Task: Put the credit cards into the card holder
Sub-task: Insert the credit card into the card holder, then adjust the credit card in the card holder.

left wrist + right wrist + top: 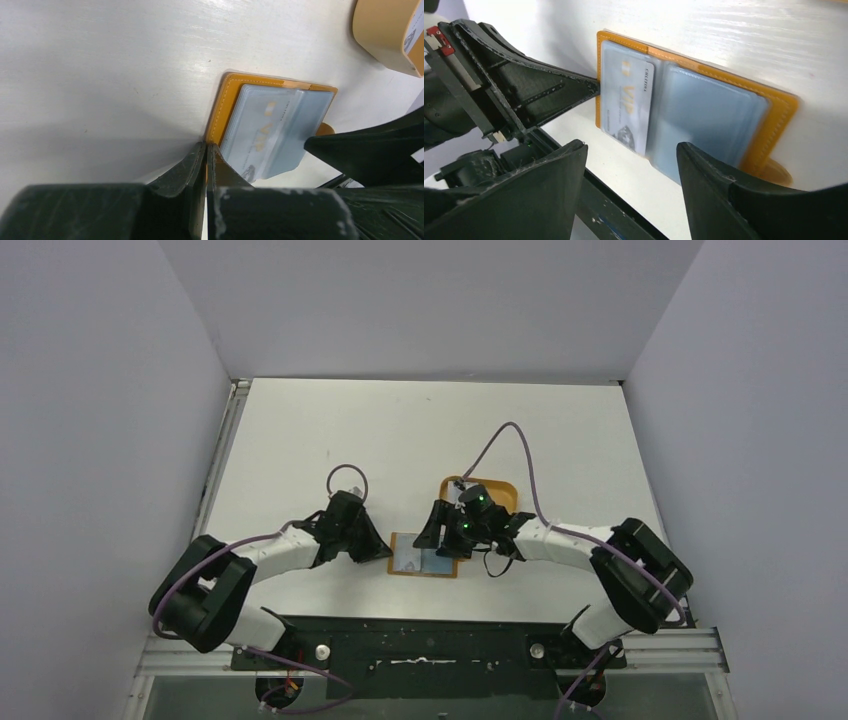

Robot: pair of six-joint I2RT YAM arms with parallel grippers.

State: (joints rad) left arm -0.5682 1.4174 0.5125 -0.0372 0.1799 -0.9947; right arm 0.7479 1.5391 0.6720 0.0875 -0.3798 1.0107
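White table (400, 430), plain grey walls. card holder (424, 562) lies open and flat near the front edge, between both arms

left gripper (206, 146): jaws closed, tips touching the holder's edge. Looks like it's steadying it; can't tell if leather is actually pinched between the fingers

right gripper (631, 146): jaws spread, nothing in them, hanging just over the holder's open face

Contents: silvery VIP card (626, 105) in one inner pocket, the pocket beside it empty, its clear sleeve looking light blue. The VIP card's near end sits inside the holder's edge

Step, my read: insertion of the cards, close to done.

orange tray (505, 488) sits just behind the right gripper. Contents not readable from here
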